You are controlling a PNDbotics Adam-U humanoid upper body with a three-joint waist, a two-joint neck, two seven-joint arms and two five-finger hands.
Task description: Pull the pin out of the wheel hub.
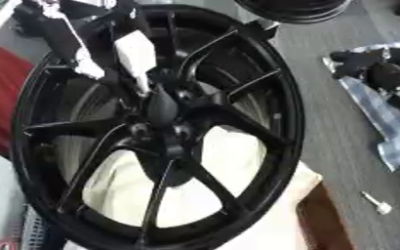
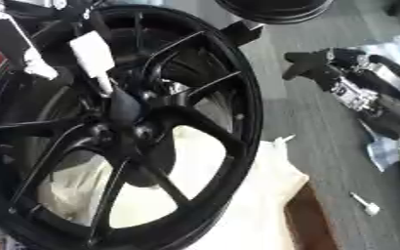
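The black wheel hub [image 1: 165, 129] fills the view, standing tilted on a cream cloth [image 1: 237, 195], its spokes fanning out from a dark centre. The left hand [image 1: 122, 46] comes in from the upper left and reaches down into the wheel's face, black with white panels, its fingers [image 1: 142, 83] pointing toward the centre of the spokes. They end right at the hub's middle, where a dark rounded shape sits, but whether that is the pin, and whether the fingers are curled on it, cannot be told; much there is black on black. The arm slants down from the top corner across the rim.

Off to the right, the right hand [image 2: 340, 73] lies on the grey worktop [image 1: 340, 136], well apart from the wheel, black and silver, fingers pointing left and looking relaxed, holding nothing. A blue-and-white cloth [image 1: 390, 127] lies beneath it. Nearer the lower right, a small white pin-like piece [image 1: 377, 203] lies alone on the worktop. A second dark rim [image 1: 293, 10] shows at the top edge.
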